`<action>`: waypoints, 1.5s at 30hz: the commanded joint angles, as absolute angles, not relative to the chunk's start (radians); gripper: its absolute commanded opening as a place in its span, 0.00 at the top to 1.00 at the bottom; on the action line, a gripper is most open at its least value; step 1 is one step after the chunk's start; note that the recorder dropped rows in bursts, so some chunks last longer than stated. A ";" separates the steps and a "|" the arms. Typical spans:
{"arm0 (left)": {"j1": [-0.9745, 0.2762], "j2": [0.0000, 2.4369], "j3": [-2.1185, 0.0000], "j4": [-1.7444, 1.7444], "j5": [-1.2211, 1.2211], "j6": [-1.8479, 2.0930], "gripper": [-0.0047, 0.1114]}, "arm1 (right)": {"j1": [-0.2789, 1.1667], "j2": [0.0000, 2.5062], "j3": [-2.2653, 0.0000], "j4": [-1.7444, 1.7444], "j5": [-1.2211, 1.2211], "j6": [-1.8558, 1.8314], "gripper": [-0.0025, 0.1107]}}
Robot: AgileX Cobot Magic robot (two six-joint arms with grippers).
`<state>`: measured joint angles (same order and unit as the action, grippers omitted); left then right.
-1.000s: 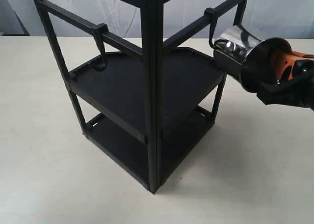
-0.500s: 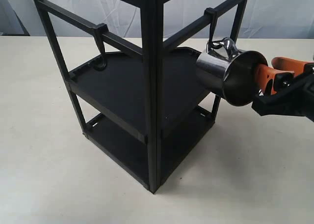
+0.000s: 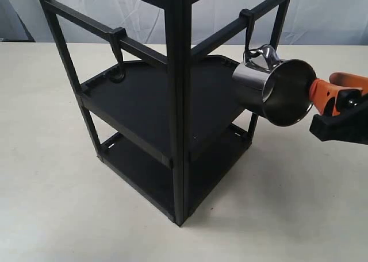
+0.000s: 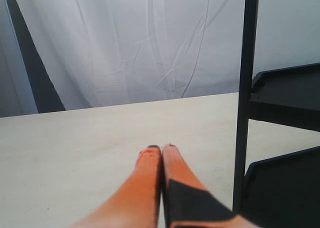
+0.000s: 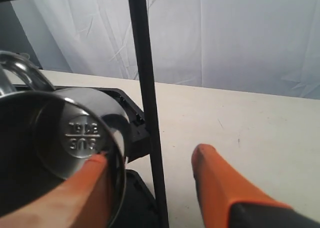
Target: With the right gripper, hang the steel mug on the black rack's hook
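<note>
The steel mug (image 3: pixel 270 89) is small and shiny, with a rolled rim and a thin looped handle. It lies tipped on its side in the air, mouth turned away from the black rack (image 3: pixel 175 101) and toward the right gripper (image 3: pixel 336 104). Its handle loop sits at the curl of the hook (image 3: pixel 248 35), which is clipped over the rack's upper crossbar on the side facing the right edge of the desk (image 3: pixel 57 204); whether the loop bears fully on the hook cannot be told.

The right gripper's jaws stand about half open. In the right wrist view one orange finger (image 5: pixel 85 188) reaches inside the mug's mouth, at or close to its inner wall, while the other is well clear outside, so they do not clamp it. The left gripper (image 4: pixel 162 150) has its jaws pressed together, holding nothing, well above the desk beside a rack post.

Compared with half a second ago, the right gripper has drawn back toward the right edge, and the mug has shifted slightly.
</note>
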<state>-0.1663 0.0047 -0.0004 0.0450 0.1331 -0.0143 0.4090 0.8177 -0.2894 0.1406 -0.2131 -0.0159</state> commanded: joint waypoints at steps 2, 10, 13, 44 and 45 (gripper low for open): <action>-0.171 0.000 0.000 0.045 0.128 -0.017 0.95 | 0.410 0.812 -0.288 0.143 -0.214 0.048 0.56; -0.171 0.000 0.000 0.045 0.128 -0.017 0.95 | 0.410 0.770 -0.288 0.143 -0.210 0.063 0.56; -0.171 0.000 0.000 0.045 0.128 -0.017 0.95 | 0.410 0.734 -0.288 0.143 -0.189 0.063 0.56; -0.171 0.000 0.000 0.045 0.128 -0.017 0.95 | 0.410 0.332 -0.288 0.259 -0.169 0.090 0.97; -0.171 0.000 0.000 0.045 0.128 -0.017 0.95 | 0.410 0.330 -0.288 0.259 -0.169 0.090 0.97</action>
<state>-0.1663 0.0047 -0.0004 0.0450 0.1331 -0.0143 0.4090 0.3430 -0.2894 0.2569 -0.1551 0.0898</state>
